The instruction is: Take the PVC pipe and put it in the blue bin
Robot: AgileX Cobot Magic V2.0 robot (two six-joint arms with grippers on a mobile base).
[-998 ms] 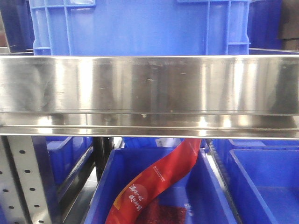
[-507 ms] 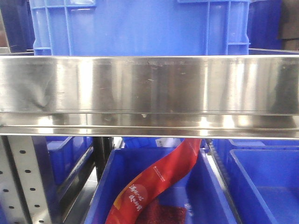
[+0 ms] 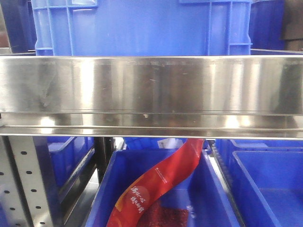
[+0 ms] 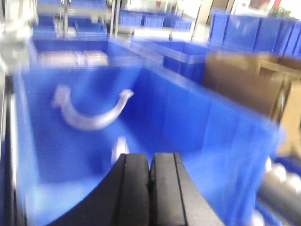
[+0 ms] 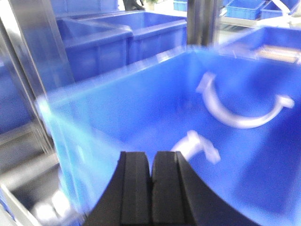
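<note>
PVC pipe (image 4: 89,116) lies in the blue bin (image 4: 197,122), beyond the left pincer (image 4: 149,176), which is closed and empty.

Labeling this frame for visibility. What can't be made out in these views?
- Front view: a steel shelf rail fills the middle; both arms and the white pipe pieces are out of view.
- Left wrist view: motion blur smears the curved pipe; tab details are unreadable. The left end effector hides most of a second white piece.
- Right wrist view: blurred; the nearer piece is partly behind the right end effector.

A steel shelf rail (image 3: 151,90) is spanning the front view; a red printed bag (image 3: 158,187) is leaning below it.
</note>
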